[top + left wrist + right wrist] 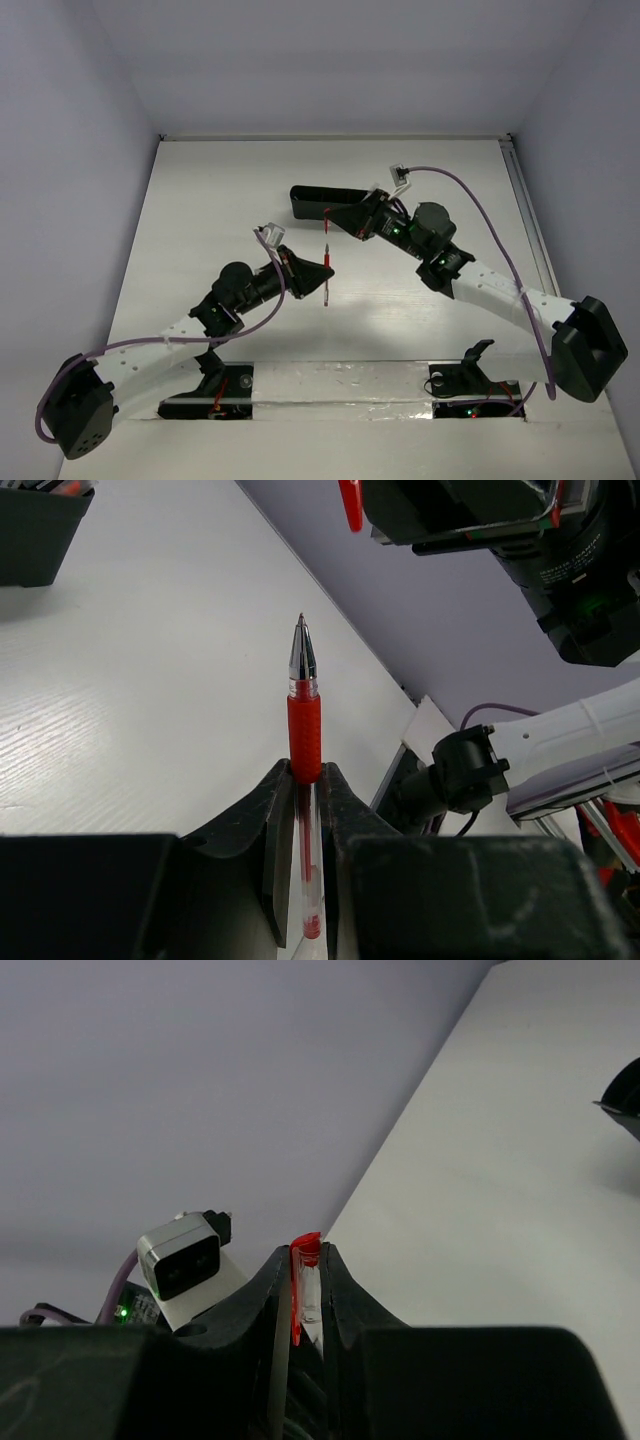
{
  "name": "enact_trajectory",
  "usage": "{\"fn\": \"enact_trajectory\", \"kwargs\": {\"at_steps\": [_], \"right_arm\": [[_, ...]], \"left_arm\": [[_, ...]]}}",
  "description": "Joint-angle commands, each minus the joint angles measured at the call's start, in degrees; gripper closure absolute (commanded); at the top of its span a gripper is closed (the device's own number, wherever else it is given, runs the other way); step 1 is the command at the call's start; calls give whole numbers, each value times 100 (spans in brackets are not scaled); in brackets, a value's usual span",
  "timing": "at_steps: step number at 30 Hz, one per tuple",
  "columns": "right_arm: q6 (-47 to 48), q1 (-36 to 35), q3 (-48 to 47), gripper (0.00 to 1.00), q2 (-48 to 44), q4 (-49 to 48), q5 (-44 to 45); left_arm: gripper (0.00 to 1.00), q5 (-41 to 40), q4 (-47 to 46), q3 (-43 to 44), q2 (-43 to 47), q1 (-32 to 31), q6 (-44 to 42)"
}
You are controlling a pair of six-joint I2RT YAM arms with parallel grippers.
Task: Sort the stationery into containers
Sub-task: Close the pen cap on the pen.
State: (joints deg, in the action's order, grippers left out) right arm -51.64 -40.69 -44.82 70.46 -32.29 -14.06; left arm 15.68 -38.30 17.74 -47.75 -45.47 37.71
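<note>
My left gripper is shut on a red-and-clear pen and holds it above the table. In the left wrist view the left gripper clamps the clear barrel, and the pen points its bare metal tip at my right gripper. That gripper is shut on a red-and-clear pen cap, which also shows in the left wrist view. The right gripper hovers beside the long black tray, whose corner shows in the left wrist view. Scissors and eraser are out of view.
Purple cables loop over both arms. A taped strip with black mounts runs along the near edge. White walls close in the table at the back and sides. The left wrist camera shows in the right wrist view.
</note>
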Motion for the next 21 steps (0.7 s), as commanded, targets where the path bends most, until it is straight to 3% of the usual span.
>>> {"fn": "enact_trajectory", "kwargs": {"at_steps": [1, 21], "right_arm": [[-127, -71, 61, 100, 47, -567, -140], [-92, -229, 245, 100, 162, -726, -70]], "left_arm": [[100, -56, -143, 283, -42, 30, -185], [100, -162, -54, 503, -51, 135, -300]]}}
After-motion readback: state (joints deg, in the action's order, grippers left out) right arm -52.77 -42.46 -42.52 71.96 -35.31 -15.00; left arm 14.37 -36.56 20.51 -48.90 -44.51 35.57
